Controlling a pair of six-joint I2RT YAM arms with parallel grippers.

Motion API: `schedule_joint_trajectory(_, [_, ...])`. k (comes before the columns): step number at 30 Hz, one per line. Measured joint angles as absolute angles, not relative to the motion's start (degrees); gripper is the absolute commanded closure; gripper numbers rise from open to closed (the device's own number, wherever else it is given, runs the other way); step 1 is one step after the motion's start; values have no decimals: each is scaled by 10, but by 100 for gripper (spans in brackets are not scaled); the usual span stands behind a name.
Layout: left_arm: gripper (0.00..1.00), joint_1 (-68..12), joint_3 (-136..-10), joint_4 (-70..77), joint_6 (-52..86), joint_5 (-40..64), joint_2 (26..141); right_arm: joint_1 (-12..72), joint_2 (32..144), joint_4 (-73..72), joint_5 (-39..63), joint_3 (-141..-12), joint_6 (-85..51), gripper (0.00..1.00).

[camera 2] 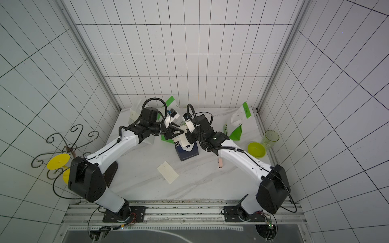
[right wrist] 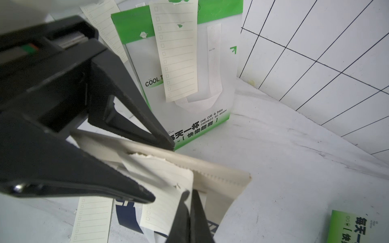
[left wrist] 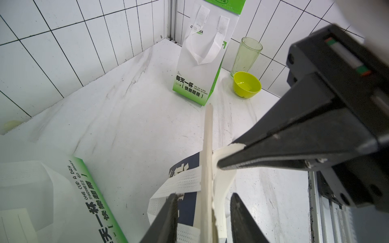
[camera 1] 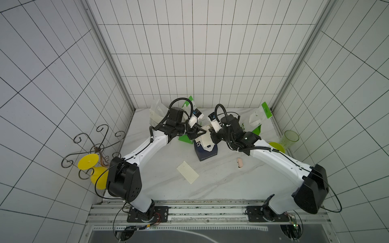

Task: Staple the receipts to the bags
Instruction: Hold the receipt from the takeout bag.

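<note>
- White-tiled walls close in a pale marbled surface (camera 1: pixel 221 185). Near its middle stands the navy bag (camera 1: pixel 207 154), mouth up.
- A lined receipt (right wrist: pixel 164 210) rests upright against that bag's open rim, where a staple could pass through both layers.
- The right claw (right wrist: pixel 189 197) is pinched tight on the receipt at the rim, apparently to stop it sliding. Whether it also grips the bag paper cannot be told.
- The left claw (left wrist: pixel 203 195) straddles the same edge beside a white handle (left wrist: pixel 181 181). Its jaws are partly apart with clear gaps on both sides, likely placed for a second hold that steadies the bag.
- A small pink object (camera 1: pixel 240 163) lies near the navy bag, toward the right arm, held by neither claw. It may be the stapler, but it is too small to tell.
- A loose receipt (camera 1: pixel 187 172) lies flat in front of the bag, probably waiting its turn.
- Behind, a green-and-white bag (right wrist: pixel 189 117) carries a hanging receipt (right wrist: pixel 176 52) from its green top band, seemingly already fastened.
- A second green-and-white bag (left wrist: pixel 200 69) stands well apart, by a green cup (left wrist: pixel 246 54) and a bowl (left wrist: pixel 247 84).
</note>
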State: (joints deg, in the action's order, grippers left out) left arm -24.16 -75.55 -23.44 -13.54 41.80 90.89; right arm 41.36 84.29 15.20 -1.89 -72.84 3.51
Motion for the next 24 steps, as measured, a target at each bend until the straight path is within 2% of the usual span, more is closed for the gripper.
schedule_joint_trajectory(16, [65, -243, -755, -234, -136, 416, 909, 422, 848, 165, -52, -751, 44, 100])
schedule_joint_trajectory(24, [85, -243, -755, -235, -138, 415, 909, 424, 848, 165, -56, -754, 44, 100])
